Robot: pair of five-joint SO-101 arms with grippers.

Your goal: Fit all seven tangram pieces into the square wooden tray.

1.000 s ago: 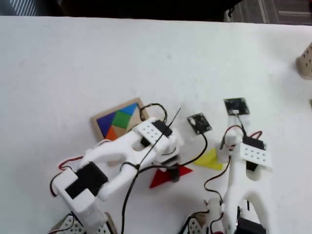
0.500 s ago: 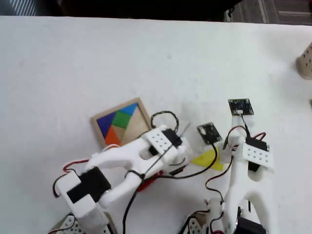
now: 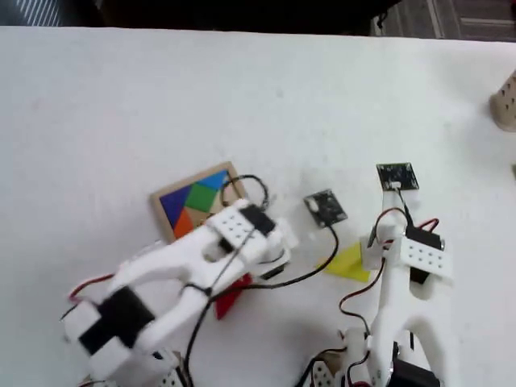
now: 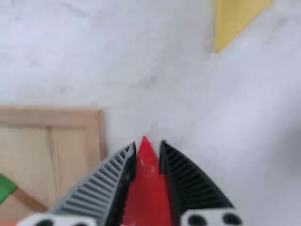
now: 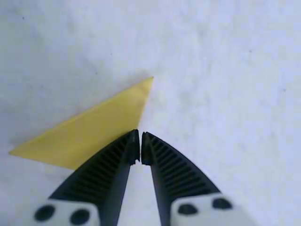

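Triangle (image 4: 147,193), red, pinched in ribbed left hand (image 4: 146,145) near square wooden tray (image 4: 51,114).

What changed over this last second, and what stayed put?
The left tool, shut on the red triangle, carried it left across the table toward the tray. The tray, the yellow triangle and the right tool, shut at that triangle's edge, stayed roughly where they were.
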